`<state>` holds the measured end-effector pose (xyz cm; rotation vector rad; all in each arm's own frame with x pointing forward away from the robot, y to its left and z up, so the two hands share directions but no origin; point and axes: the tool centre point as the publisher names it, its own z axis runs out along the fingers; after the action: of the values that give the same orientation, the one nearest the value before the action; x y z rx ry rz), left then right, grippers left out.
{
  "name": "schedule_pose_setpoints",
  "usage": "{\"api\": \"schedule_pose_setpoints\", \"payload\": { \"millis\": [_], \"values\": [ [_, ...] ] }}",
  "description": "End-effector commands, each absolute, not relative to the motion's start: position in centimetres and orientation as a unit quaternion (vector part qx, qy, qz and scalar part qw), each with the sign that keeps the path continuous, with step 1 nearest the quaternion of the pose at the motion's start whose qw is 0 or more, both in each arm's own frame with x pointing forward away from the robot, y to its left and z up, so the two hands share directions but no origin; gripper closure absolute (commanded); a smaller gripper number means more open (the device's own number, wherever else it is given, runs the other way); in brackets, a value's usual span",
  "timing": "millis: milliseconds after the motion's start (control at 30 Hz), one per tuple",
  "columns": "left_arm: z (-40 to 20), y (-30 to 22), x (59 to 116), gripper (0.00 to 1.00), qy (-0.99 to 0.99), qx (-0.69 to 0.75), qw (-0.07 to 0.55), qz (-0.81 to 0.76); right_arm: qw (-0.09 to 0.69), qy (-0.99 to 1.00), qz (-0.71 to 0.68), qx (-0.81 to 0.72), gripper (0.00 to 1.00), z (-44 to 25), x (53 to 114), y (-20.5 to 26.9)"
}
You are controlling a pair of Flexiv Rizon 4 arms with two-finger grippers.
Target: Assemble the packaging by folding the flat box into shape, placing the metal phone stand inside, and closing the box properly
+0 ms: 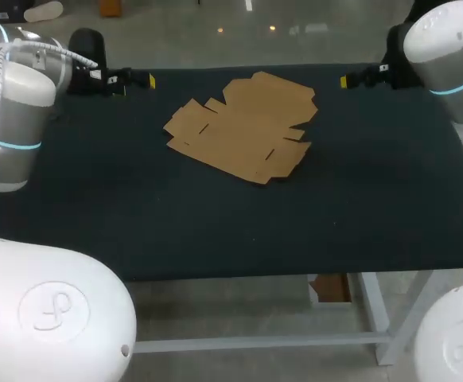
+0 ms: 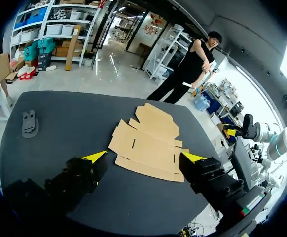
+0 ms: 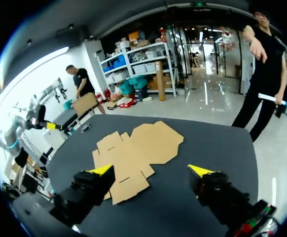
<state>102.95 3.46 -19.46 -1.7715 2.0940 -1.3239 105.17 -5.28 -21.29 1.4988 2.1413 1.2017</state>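
Flat cardboard box (image 1: 243, 127) lies unfolded mid-table toward the far edge, slanting near-left to far-right, right between my pincers and about equally close to both. Left pincer (image 1: 145, 80) and right pincer (image 1: 347, 80) hang high at the far corners, pointing inward, fingers apart and empty. The grey phone stand (image 2: 29, 123) waits beside the left one.

Head view looks down from behind; opposite wrist views face inward, sharing the box (image 1: 243, 127).
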Motion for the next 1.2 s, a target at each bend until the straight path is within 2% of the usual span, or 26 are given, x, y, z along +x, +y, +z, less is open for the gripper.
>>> {"api": "schedule_pose_setpoints", "payload": {
  "millis": [33, 200, 733, 1200],
  "values": [
    [-19.1, 3.5, 102.3, 0.0, 0.73, -0.599, -0.028, -0.328, 0.052, 0.782, 0.308, 0.539, 0.0, -20.8, 104.1, -5.8],
    [-19.4, 3.3, 101.3, 0.0, 0.742, -0.604, -0.039, -0.289, 0.024, 0.789, 0.298, 0.536, 0.0, -20.9, 102.9, -6.4],
    [-19.5, 3.3, 101.1, 0.0, 0.747, -0.605, -0.027, -0.275, 0.023, 0.794, 0.295, 0.53, 0.0, -20.9, 102.6, -6.5],
    [-20.2, 3.2, 102.7, 0.0, 0.727, -0.635, -0.091, -0.245, -0.046, 0.713, 0.264, 0.648, 0.0, -22.4, 102.0, -6.7]
  ]
}}
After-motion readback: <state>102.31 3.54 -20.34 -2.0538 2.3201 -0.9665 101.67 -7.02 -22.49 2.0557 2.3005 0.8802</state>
